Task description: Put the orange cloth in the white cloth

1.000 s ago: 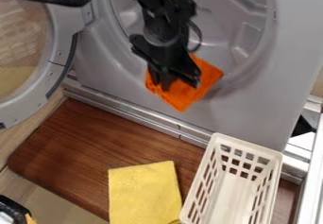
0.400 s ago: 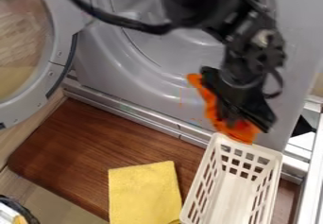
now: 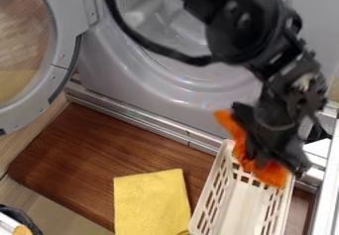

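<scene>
Gripper (image 3: 270, 161) pinches orange cloth (image 3: 271, 175); center over white basket (image 3: 246, 210) (rim could snag), lower, release.

The arm (image 3: 248, 30) is black all over, with thick, straight-edged links and a bulky, rounded joint (image 3: 242, 38) that bears small greyish round spots, too blurred to tell if they are screws. A thick, smooth black cable (image 3: 138, 37) makes a wide loop outside the links. The wrist (image 3: 291, 92) is narrower and knobbly, made of blocky dark parts, with a pale, off-white patch (image 3: 305, 82) on it and a thin dark cord (image 3: 323, 125) curving beside it. The end effector (image 3: 255, 159) is black too, broad and angular, with a long, bar-like body.
</scene>
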`<state>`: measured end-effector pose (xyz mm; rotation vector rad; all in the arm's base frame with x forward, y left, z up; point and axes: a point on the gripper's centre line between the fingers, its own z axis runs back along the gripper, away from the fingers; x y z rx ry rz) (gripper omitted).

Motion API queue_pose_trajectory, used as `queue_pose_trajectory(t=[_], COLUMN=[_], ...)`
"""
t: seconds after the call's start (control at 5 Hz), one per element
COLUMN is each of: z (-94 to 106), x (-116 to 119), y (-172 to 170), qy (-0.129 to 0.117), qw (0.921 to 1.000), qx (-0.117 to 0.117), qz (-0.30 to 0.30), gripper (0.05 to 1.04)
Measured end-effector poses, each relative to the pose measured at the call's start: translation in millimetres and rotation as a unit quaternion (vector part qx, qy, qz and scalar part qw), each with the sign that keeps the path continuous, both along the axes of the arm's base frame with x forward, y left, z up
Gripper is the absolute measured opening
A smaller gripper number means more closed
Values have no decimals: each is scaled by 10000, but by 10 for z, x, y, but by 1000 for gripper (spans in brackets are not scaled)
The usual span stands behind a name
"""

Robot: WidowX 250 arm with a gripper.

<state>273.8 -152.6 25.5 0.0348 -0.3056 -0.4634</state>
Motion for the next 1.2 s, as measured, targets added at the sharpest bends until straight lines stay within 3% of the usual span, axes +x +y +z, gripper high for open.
queue_pose_trajectory(t=[0.2, 0.8, 1.2], z=[-237, -732, -788], x=[-105, -5, 36], y=[-7, 40, 54], qy=[269, 683, 728], qw=[9996, 9974, 9971], qx=[-59, -102, -212], qz=[-94, -217, -112], gripper=[73, 72, 98])
